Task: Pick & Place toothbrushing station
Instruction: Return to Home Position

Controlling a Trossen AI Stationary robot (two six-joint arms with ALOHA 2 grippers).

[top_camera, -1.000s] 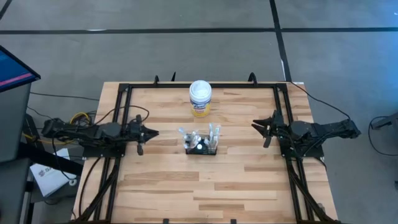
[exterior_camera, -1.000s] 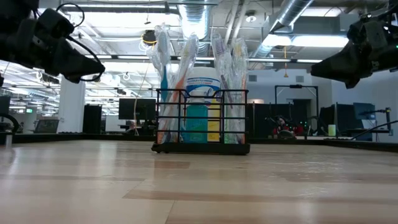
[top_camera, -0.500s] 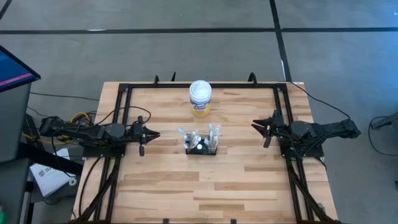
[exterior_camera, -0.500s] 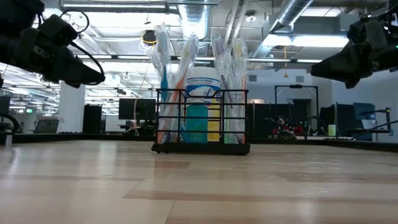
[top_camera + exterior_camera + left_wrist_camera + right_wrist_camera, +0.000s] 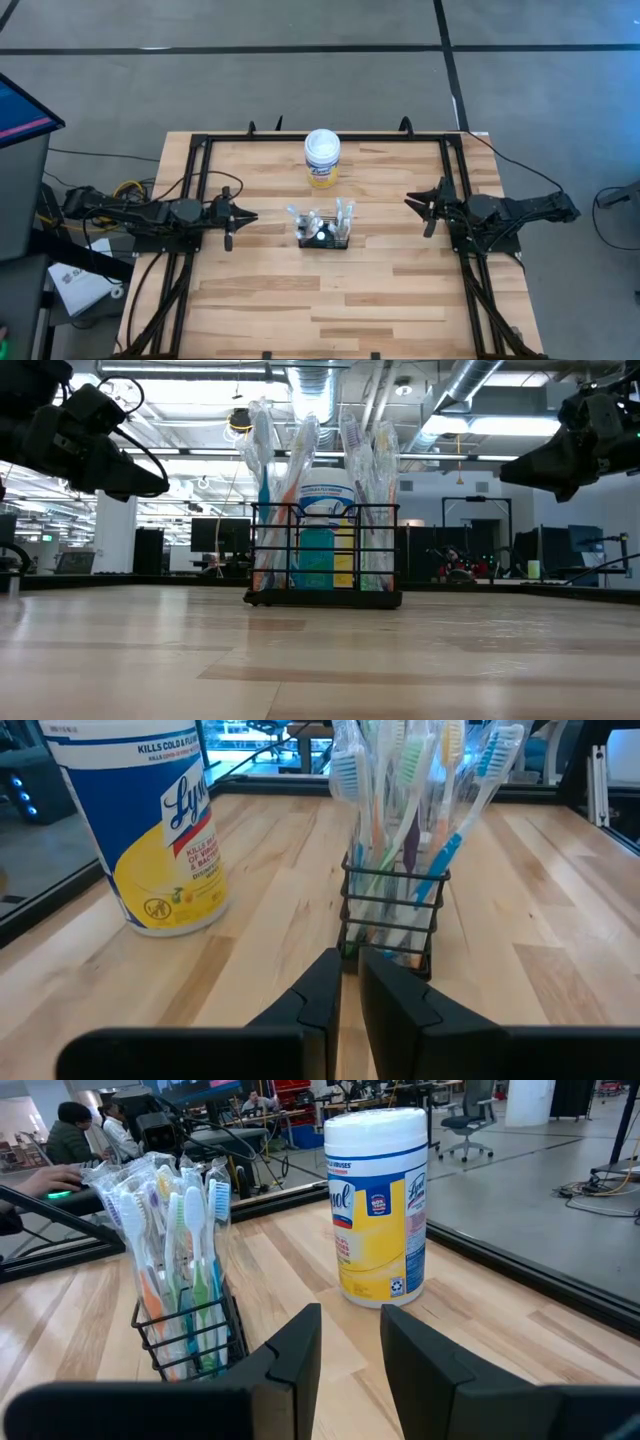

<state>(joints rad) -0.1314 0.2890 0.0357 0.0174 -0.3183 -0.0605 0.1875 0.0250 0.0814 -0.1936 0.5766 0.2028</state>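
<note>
We see the black mesh holder [image 5: 323,240] at the middle of the table [image 5: 380,300], packed with toothbrushes [image 5: 400,800], so filling looks done, with the left gripper [image 5: 245,214] nearly pressed together and the right gripper [image 5: 410,203] slightly spread, both empty at opposite sides.

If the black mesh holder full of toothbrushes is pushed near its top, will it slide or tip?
Probably it tips rather than slides: the holder is narrow and the toothbrushes rise above its rim, so it looks top-heavy. It seems light, being thin wire. The brushes lean loosely, so they may shift. The left gripper and right gripper wait aside.
</note>
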